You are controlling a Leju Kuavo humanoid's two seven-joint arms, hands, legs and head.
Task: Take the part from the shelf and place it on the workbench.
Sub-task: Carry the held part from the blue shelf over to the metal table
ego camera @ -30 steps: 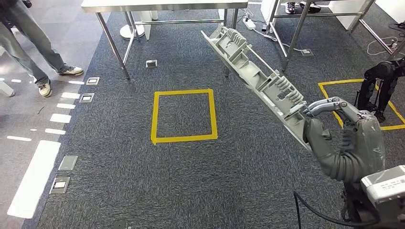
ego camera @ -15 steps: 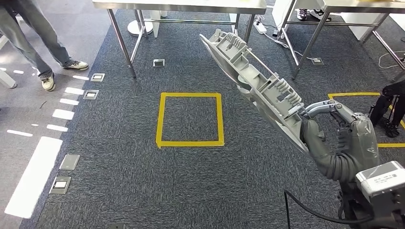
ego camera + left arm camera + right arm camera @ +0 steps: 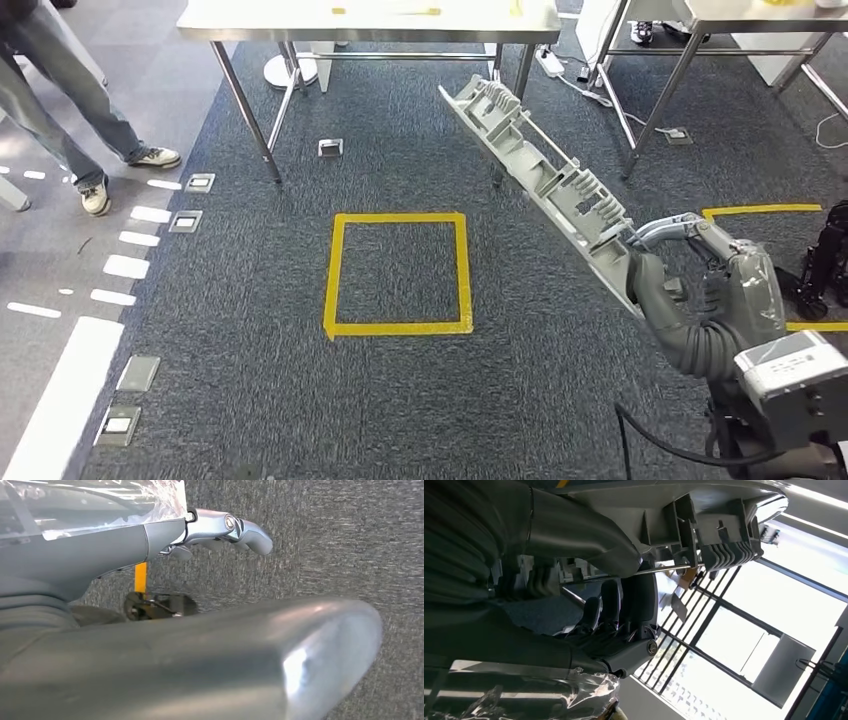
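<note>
A long grey ribbed plastic part point(image 3: 540, 175) slants up and away from my right hand point(image 3: 680, 262), which grips its near end at the right of the head view. In the right wrist view the fingers point(image 3: 621, 607) grip the plastic body of the part, with the thumb on the other side. The steel workbench point(image 3: 370, 20) stands ahead at the top of the head view, beyond the part's far tip. In the left wrist view my left hand point(image 3: 220, 527) hangs over the carpet with its fingers stretched out and nothing in it.
A yellow tape square point(image 3: 335, 272) marks the carpet ahead. A person's legs point(image 3: 60, 110) are at the far left. A second steel table point(image 3: 740, 15) stands at the top right, with cables beneath. Dark equipment point(image 3: 828, 262) sits by another yellow square at the right edge.
The whole picture has shifted as I move: the workbench top now shows more and the yellow square sits lower. My right hand still holds the part, now less steeply raised.
</note>
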